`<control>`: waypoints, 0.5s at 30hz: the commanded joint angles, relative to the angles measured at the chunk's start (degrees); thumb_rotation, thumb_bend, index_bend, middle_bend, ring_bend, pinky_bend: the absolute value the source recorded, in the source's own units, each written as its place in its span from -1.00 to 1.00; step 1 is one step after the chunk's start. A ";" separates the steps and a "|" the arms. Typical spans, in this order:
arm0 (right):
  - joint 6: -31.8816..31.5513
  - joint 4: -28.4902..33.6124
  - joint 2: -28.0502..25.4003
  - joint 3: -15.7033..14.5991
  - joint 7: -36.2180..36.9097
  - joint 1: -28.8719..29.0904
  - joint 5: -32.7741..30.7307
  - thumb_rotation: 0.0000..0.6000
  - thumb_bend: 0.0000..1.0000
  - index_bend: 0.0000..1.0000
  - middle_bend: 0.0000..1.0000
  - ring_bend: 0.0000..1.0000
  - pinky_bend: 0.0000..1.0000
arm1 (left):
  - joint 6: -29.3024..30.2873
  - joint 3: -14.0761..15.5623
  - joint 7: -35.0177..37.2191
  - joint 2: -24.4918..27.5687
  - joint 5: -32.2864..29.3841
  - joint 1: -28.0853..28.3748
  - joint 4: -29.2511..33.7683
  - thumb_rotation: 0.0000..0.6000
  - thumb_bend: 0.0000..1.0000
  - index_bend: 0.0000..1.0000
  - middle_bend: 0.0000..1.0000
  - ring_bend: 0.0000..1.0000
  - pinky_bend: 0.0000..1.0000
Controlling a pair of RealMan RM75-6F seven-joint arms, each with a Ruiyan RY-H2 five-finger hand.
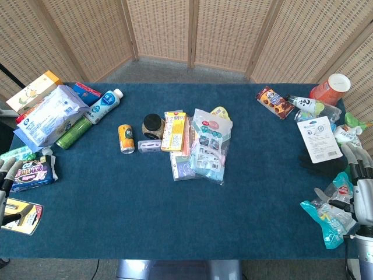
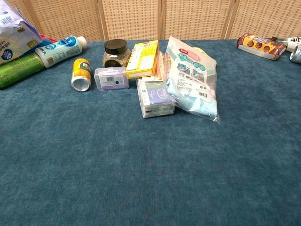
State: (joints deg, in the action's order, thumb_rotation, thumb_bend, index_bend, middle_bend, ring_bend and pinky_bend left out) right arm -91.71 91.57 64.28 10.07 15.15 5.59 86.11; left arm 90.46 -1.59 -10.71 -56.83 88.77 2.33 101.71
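Teal packet point(image 1: 324, 217) beside right hand point(image 1: 360, 198) | its fingers spread, grasping nothing | left hand point(image 1: 7, 175) at counter point(image 1: 175, 216) edge, fingers unclear

Both views are evenly and brightly lit with soft, diffuse light; shadows under the packets are faint and short. Plastic wrappers show mild glare. The head view bends slightly at its edges, and fine print on the labels stays too soft to read.

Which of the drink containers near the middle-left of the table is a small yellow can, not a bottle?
The yellow can, standing alone left of the dark-lidded jar. The white bottle and green bottle lie further left, and both are longer.
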 commanded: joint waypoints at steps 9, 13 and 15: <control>-0.22 0.10 -0.16 0.37 0.26 -0.09 -0.45 1.00 -1.00 -1.00 -1.00 -1.00 -1.00 | -3.87 -1.41 -0.62 -1.19 -0.52 3.04 -3.38 1.00 -1.00 -0.82 -1.00 -1.00 -1.00; -0.29 0.20 -0.21 0.55 0.33 -0.10 -0.66 1.00 -1.00 -1.00 -1.00 -1.00 -1.00 | -9.65 -3.86 -4.94 -1.74 1.50 9.44 -8.74 1.00 -1.00 -0.78 -1.00 -1.00 -1.00; -0.46 0.34 -0.25 0.61 0.32 -0.14 -0.59 1.00 -1.00 -1.00 -1.00 -1.00 -1.00 | -13.05 -4.93 -6.95 -2.48 3.35 13.42 -12.14 1.00 -1.00 -0.77 -1.00 -1.00 -1.00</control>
State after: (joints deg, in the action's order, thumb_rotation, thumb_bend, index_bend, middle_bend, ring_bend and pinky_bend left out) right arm -92.13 91.88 64.05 10.66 15.48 5.46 85.48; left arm 81.60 -4.72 -14.70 -58.40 89.90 11.13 93.71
